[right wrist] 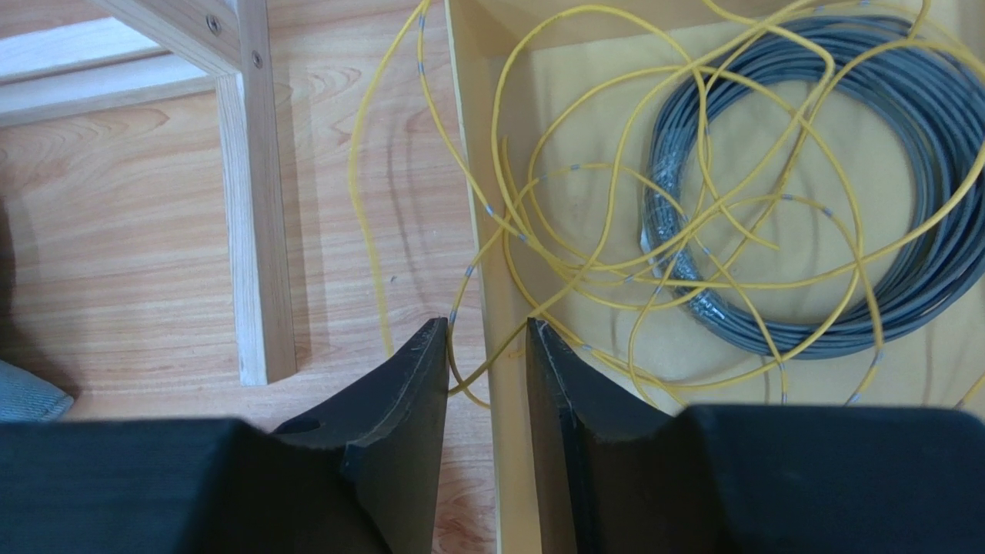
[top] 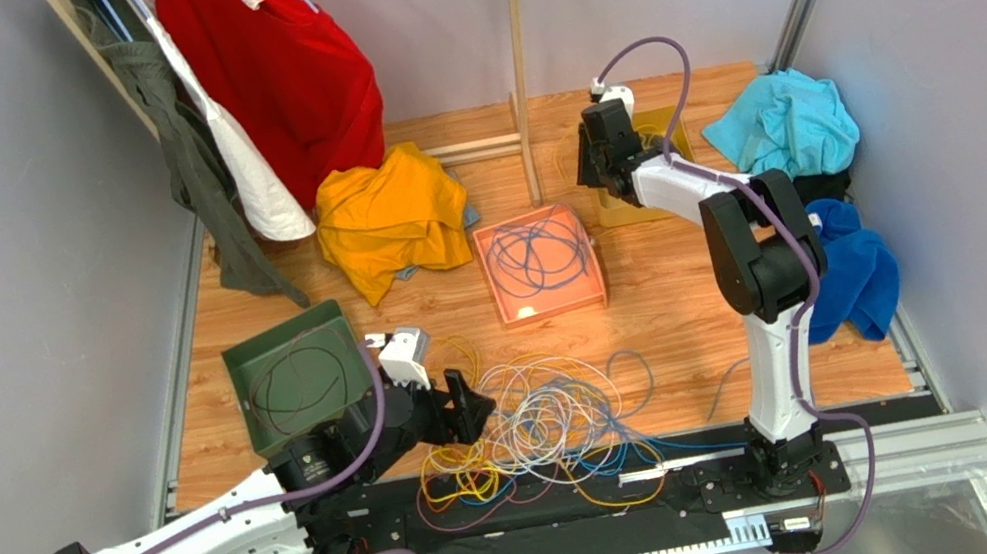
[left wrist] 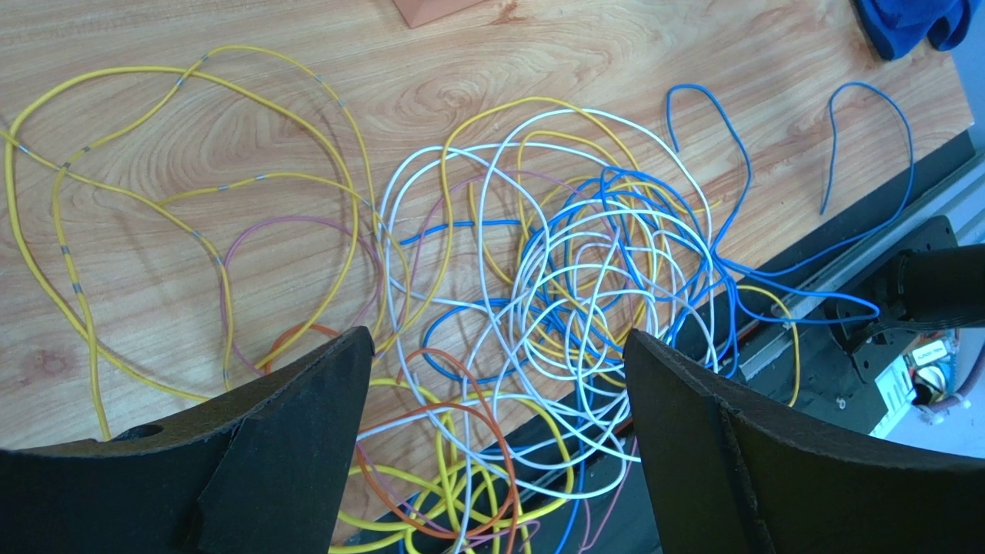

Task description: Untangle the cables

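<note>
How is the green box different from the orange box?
The green box holds one thin dark cable loop; the orange box holds many bluish coils. The green box sits by the left arm; the orange box sits farther back, mid-table. Both are open-topped and lie on the wooden table.

Left gripper (left wrist: 497, 346) agape, right gripper (right wrist: 486, 335) (outstretched) ajar

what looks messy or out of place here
The cable tangle spills over the near edge of the table onto the black rail. Farther back, a yellow cable hangs over the yellow tray wall onto the table instead of lying inside.
</note>
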`<move>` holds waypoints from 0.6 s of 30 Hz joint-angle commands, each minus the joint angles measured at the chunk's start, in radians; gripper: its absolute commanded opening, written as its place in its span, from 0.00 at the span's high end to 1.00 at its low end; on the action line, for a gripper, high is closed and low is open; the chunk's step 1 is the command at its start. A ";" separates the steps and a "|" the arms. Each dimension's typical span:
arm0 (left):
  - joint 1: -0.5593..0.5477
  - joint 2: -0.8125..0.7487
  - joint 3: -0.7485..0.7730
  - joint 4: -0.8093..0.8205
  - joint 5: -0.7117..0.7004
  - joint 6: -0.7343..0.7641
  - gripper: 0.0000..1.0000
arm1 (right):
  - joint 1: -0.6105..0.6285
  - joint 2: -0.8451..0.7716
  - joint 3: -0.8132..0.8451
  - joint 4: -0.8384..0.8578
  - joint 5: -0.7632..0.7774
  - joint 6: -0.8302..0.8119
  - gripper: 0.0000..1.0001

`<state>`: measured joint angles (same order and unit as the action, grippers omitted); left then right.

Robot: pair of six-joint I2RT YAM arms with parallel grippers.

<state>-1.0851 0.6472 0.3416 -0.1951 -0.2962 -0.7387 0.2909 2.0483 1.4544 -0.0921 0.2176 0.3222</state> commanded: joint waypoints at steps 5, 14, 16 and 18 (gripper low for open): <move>-0.002 0.009 -0.013 0.056 0.009 -0.008 0.11 | -0.001 -0.020 -0.002 0.022 -0.021 0.025 0.66; -0.002 -0.004 -0.013 0.040 0.005 -0.007 0.11 | -0.004 -0.036 -0.026 0.043 -0.014 0.028 0.73; -0.002 -0.006 -0.013 0.042 0.005 -0.007 0.11 | -0.004 -0.039 -0.026 0.040 -0.011 0.029 0.74; -0.002 -0.004 -0.013 0.045 0.008 -0.007 0.11 | -0.004 -0.049 -0.026 0.037 -0.009 0.026 0.74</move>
<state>-1.0851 0.6510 0.3328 -0.1822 -0.2928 -0.7391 0.2913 2.0483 1.4265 -0.0917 0.1997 0.3389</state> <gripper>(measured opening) 0.888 0.266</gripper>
